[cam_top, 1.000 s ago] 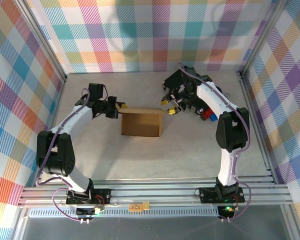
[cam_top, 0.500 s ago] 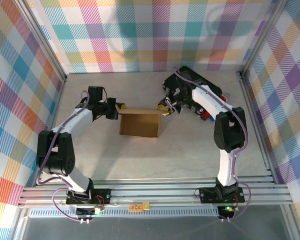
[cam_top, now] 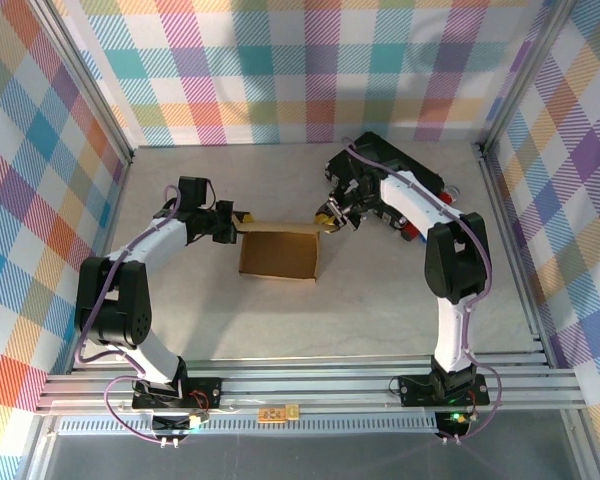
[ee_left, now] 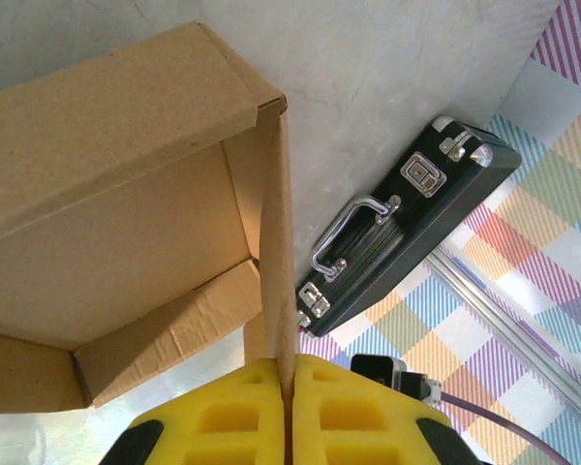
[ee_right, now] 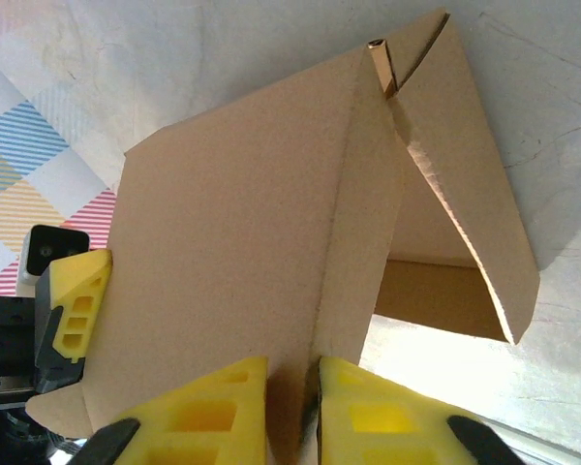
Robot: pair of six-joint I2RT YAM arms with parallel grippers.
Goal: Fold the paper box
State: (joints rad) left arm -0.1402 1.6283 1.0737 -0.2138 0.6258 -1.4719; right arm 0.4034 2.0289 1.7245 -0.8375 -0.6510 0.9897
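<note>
Table [cam_top: 380,300] | paper box [cam_top: 278,255] shifted slightly | left hand [ee_left: 288,376] pinching wall | right hand [ee_right: 292,386] newly gripping it

Paper box [cam_top: 278,255] on the table [cam_top: 230,320], set between the two grippers. One upright side wall stands between the left gripper [ee_left: 287,387] jaws; a folded panel edge sits between the right gripper [ee_right: 292,392] jaws. Ahead of the left jaws, past the box's far corner, the case [ee_left: 397,232] lies apart from it, near the enclosure wall [ee_left: 523,252].

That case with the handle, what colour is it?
Black case, silver metal fittings; clearest from the left wrist view.
</note>
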